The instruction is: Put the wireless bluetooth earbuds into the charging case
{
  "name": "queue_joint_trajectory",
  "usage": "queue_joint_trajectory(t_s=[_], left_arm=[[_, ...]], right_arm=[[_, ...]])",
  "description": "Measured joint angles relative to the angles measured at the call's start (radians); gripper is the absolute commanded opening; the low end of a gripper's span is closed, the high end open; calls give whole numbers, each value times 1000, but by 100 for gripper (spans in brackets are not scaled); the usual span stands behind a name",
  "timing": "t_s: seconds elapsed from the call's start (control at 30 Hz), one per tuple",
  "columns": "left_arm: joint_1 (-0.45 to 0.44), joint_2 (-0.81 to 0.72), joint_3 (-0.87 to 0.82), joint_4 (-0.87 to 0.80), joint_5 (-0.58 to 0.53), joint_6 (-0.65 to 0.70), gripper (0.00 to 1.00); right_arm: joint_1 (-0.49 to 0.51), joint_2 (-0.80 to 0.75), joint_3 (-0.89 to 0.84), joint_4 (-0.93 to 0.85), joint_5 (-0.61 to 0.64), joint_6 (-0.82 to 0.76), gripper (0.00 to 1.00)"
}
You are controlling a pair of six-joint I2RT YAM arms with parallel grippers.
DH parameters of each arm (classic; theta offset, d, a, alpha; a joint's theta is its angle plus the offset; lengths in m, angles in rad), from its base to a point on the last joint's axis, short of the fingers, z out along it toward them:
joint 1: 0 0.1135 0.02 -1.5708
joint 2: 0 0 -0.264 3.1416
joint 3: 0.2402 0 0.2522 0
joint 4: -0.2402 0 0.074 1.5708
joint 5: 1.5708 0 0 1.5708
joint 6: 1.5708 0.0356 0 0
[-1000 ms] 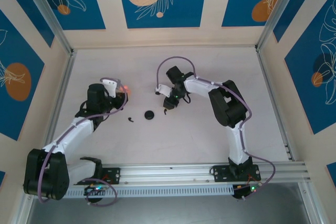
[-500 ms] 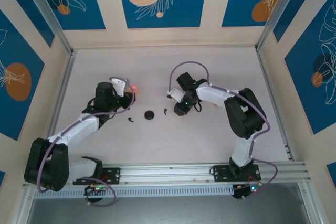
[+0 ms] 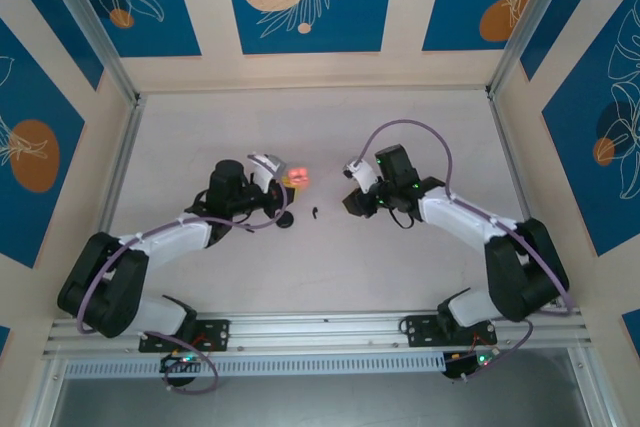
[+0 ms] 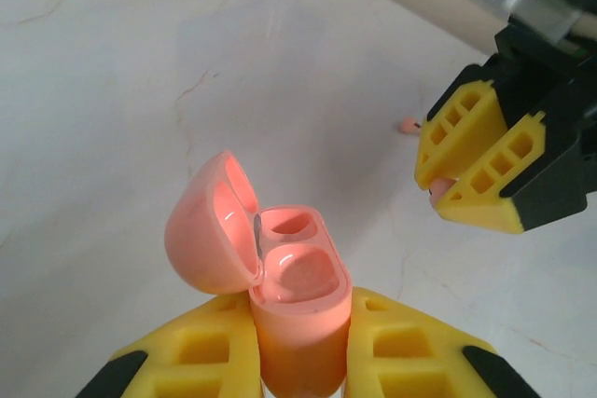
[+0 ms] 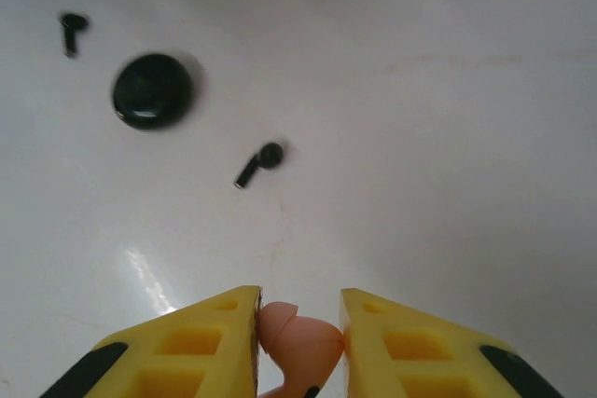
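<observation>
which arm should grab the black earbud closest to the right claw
Right, probably. The left claw is shut on the open pink case. The right claw faces the earbud but pinches a small pink piece it would have to drop first.

charging case (image 4: 298,300): pink, upright, lid hinged open, two wells showing, pinched in left gripper (image 4: 300,347) | earbuds (image 5: 258,164): two pink, one in right gripper, one on table; two black, short-stemmed, lying flat and well apart, second one (image 5: 71,30) farther off

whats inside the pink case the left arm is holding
The open pink case shows two moulded wells, both empty. The far well's bottom is partly hidden by its rim.
</observation>
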Motion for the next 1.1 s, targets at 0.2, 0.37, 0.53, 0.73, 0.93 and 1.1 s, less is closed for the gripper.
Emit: queue_joint_trajectory(t_s=[0.2, 0.37, 0.53, 0.73, 0.93, 1.1], left_arm=[[-44, 51, -24, 175, 77, 18, 10], [-74, 94, -42, 307, 124, 19, 10], [-95, 117, -47, 397, 158, 26, 11], [-106, 150, -48, 478, 170, 25, 10], [-110, 171, -52, 554, 172, -2, 10], [-112, 192, -52, 624, 176, -40, 10]], right_arm=[[-8, -127, -72, 172, -68, -14, 27], [-8, -177, -101, 274, -128, -48, 27], [-8, -206, -116, 355, -185, -76, 27], [-5, -222, -129, 459, -238, -90, 27], [22, -216, -137, 554, -262, -89, 27], [29, -182, -137, 616, -275, -81, 27]])
